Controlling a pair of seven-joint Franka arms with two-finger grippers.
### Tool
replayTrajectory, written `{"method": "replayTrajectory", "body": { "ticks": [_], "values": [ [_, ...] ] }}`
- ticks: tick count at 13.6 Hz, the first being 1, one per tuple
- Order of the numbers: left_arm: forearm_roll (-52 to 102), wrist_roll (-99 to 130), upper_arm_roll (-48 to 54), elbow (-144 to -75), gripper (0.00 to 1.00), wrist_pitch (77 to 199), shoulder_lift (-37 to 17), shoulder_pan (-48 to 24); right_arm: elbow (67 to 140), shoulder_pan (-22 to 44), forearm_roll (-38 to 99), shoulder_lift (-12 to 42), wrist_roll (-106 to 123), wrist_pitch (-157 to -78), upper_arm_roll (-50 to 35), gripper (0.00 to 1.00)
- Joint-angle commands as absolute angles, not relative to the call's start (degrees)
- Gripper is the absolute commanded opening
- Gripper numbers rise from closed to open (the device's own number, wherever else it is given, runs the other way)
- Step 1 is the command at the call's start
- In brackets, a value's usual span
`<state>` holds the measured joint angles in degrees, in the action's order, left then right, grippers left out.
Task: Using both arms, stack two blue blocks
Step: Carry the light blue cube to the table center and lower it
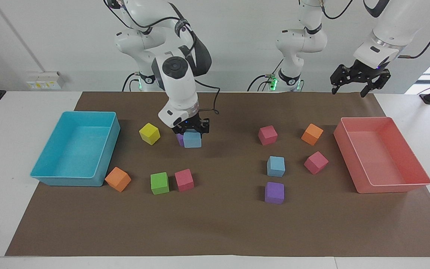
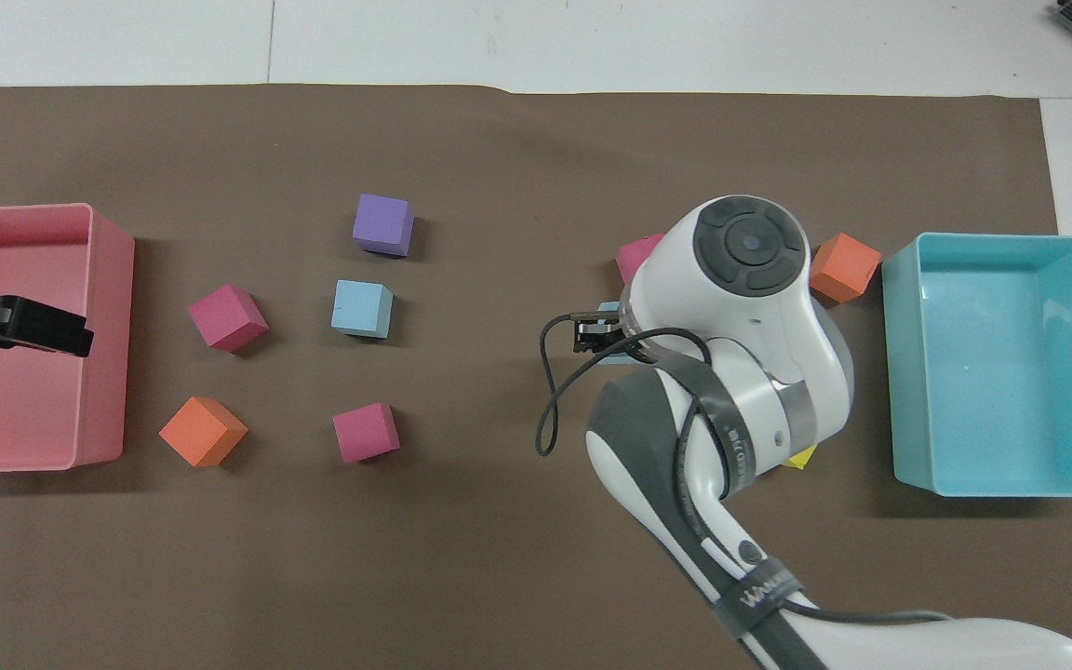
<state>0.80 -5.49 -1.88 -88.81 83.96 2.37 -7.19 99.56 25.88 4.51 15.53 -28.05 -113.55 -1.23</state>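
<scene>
My right gripper is shut on a light-blue block and holds it a little above the mat, in front of a purple cube in the facing view. In the overhead view the arm hides most of the right gripper, and only a sliver of the held block shows. The second blue block sits on the mat toward the left arm's end and shows in the overhead view. My left gripper is open and empty, raised over the pink tray, and waits.
A cyan tray stands at the right arm's end. Near it lie yellow, orange, green and pink cubes. Around the second blue block lie pink, orange, pink and purple cubes.
</scene>
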Motion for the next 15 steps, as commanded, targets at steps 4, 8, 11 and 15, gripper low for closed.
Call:
{"method": "replayTrajectory", "body": {
  "ticks": [4, 8, 11, 15],
  "values": [
    [0.9, -5.8, -1.5, -88.7, 1.0, 83.4, 3.0, -6.4, 90.5, 32.3, 3.5, 25.7, -37.9, -114.0, -1.2, 0.0],
    [0.9, -5.8, -1.5, -88.7, 1.0, 83.4, 3.0, -6.4, 90.6, 33.5, 3.5, 28.0, -39.2, -118.5, -1.2, 0.0],
    [0.8, -5.8, -1.5, -88.7, 1.0, 83.4, 3.0, -6.4, 90.5, 35.2, 3.4, 29.7, -38.9, -120.1, -1.2, 0.0],
    [0.9, -5.8, -1.5, -88.7, 1.0, 83.4, 3.0, -6.4, 90.8, 36.6, 1.8, 31.0, -38.7, -123.9, -1.2, 0.0]
  ]
}}
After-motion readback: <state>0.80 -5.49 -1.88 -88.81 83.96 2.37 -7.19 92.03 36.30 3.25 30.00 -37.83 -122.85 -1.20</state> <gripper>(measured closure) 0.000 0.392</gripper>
